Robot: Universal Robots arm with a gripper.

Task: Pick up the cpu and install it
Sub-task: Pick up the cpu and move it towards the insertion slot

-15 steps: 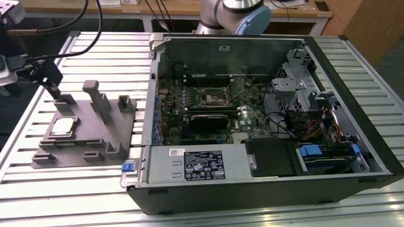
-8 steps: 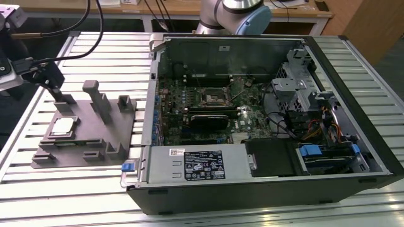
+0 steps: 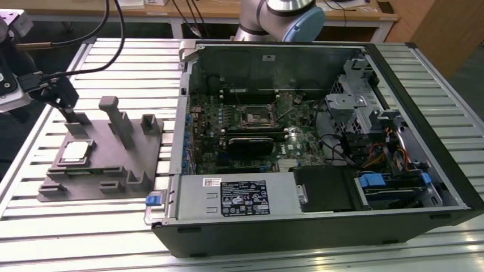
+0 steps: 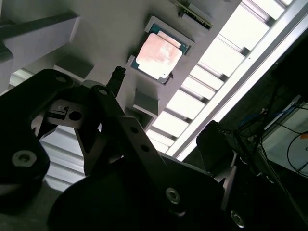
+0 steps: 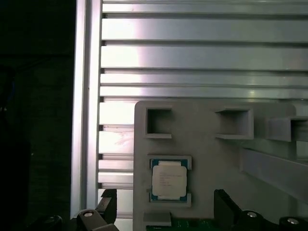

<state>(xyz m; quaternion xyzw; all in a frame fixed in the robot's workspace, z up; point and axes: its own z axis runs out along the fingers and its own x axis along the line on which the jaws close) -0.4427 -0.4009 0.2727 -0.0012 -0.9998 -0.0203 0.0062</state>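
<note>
The cpu (image 3: 76, 152) is a small square chip with a silvery top, lying flat in a recess of the grey fixture (image 3: 113, 170) at the exterior view's left. In both wrist views the cpu (image 5: 168, 179) (image 4: 159, 52) lies bare, with nothing touching it. My gripper (image 3: 60, 99) hangs above the fixture's far end, a little above the chip. In the first wrist view the gripper (image 5: 166, 206) is open, and its two dark fingertips (image 5: 108, 203) stand wide apart on either side of the chip's line. The dark square socket (image 3: 255, 117) sits on the motherboard inside the case.
An open black computer case (image 3: 423, 170) lies on the slatted aluminium table (image 3: 113, 62), with a labelled silver box (image 3: 238, 195) at its near side. Upright grey posts (image 3: 113, 116) rise from the fixture beside the chip. Cables (image 3: 98, 34) trail from the arm.
</note>
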